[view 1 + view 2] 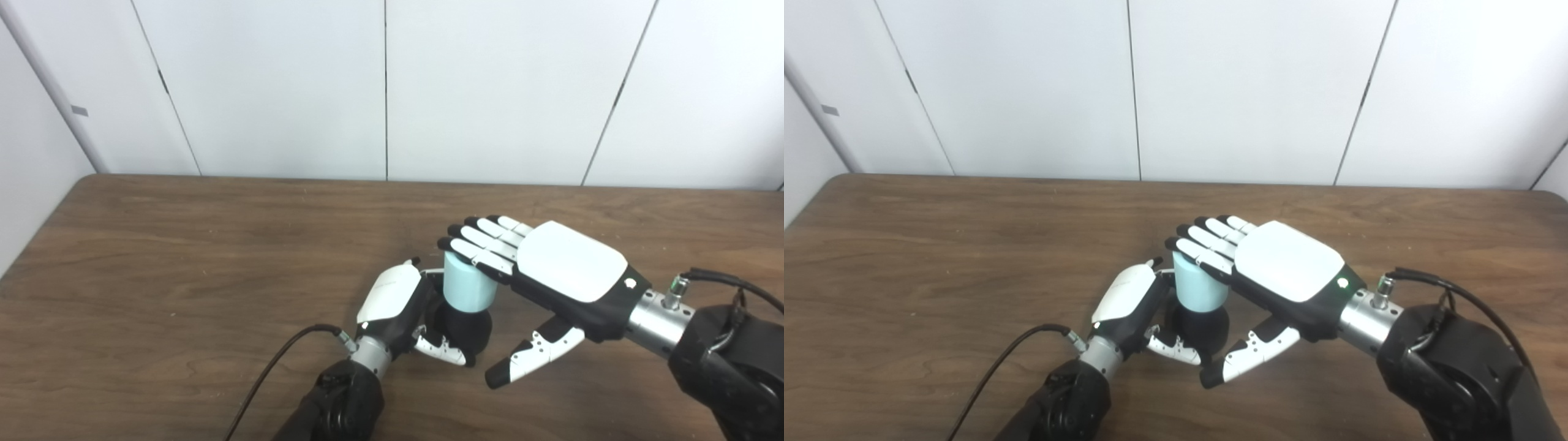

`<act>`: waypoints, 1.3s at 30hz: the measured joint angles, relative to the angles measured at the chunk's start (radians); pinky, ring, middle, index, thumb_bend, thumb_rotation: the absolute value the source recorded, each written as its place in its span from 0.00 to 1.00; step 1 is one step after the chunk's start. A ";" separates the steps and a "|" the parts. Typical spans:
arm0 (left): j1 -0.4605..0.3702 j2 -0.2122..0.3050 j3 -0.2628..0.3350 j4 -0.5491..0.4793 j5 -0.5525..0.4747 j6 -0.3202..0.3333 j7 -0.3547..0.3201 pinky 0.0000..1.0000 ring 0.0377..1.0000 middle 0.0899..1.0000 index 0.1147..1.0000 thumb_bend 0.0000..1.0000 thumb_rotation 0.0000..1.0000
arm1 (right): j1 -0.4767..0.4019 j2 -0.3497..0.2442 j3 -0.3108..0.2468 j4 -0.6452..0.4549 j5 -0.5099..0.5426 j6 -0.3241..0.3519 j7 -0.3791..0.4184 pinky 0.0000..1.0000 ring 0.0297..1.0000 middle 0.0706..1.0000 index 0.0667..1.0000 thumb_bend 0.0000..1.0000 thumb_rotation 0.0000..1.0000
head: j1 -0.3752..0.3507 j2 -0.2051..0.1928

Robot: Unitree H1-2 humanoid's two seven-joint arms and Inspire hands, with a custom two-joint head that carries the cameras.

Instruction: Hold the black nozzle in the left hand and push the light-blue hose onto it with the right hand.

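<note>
A black nozzle (467, 329) stands upright on the table, and my left hand (401, 306) is shut around its base from the left. A short light-blue hose piece (468, 285) sits on top of the nozzle. My right hand (554, 269) hovers flat over the hose, fingers stretched out across its top rim, thumb hanging down apart on the near side. It holds nothing. The hose's far side is hidden by those fingers (1206, 245).
The brown wooden table (184, 257) runs back to a white panelled wall (392, 86). A black cable (269, 373) trails from my left wrist toward the near edge.
</note>
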 measured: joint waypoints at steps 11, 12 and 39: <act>0.000 0.001 0.001 -0.002 -0.006 0.000 -0.004 1.00 0.65 0.45 0.42 0.52 0.00 | 0.028 -0.017 -0.011 0.019 0.000 -0.012 -0.056 1.00 1.00 1.00 1.00 0.64 0.97 | -0.003 0.008; 0.000 0.001 0.001 -0.002 -0.007 0.000 -0.004 1.00 0.65 0.45 0.42 0.52 0.00 | 0.033 -0.017 -0.013 0.019 0.000 -0.012 -0.062 1.00 1.00 1.00 1.00 0.64 0.97 | -0.003 0.008; -0.005 0.007 -0.003 -0.002 -0.015 0.000 -0.008 1.00 0.65 0.44 0.42 0.52 0.00 | 0.084 0.005 0.013 -0.004 0.000 0.015 -0.115 1.00 1.00 1.00 1.00 0.63 0.97 | -0.005 0.009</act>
